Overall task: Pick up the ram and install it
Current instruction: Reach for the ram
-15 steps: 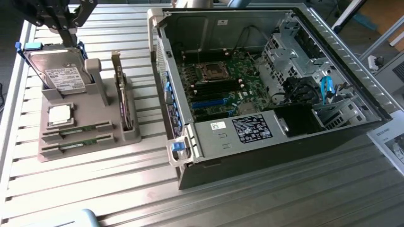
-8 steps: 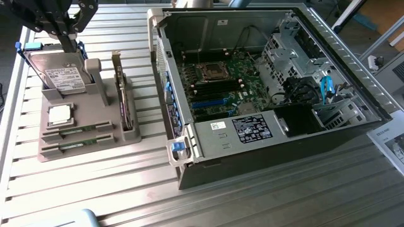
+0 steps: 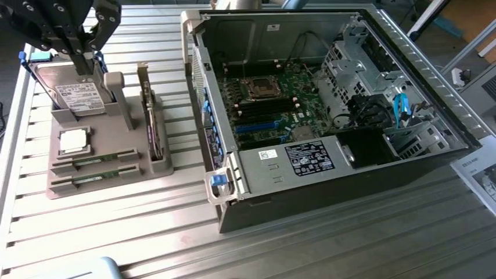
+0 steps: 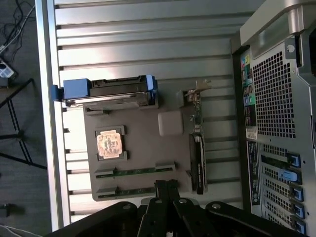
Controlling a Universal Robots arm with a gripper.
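Exterior view: black two-finger gripper (image 3: 83, 67) pressed closed, empty, pointing down above silver hard drive (image 3: 78, 93) at one end of grey plastic holder tray (image 3: 116, 142). Slim green ram stick (image 3: 104, 159) slotted at tray's opposite end, twin stick (image 3: 99, 175) just beside it, long axes parallel to drive's face.
Wrist view: gripper (image 4: 167, 187) high over tray (image 4: 148, 148); ram stick (image 4: 138, 171) untouched, across square CPU chip (image 4: 109, 144) from drive.

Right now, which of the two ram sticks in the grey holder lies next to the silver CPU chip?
The inner ram stick, in the slot directly beside the CPU chip. The other ram stick sits one slot farther from the chip.
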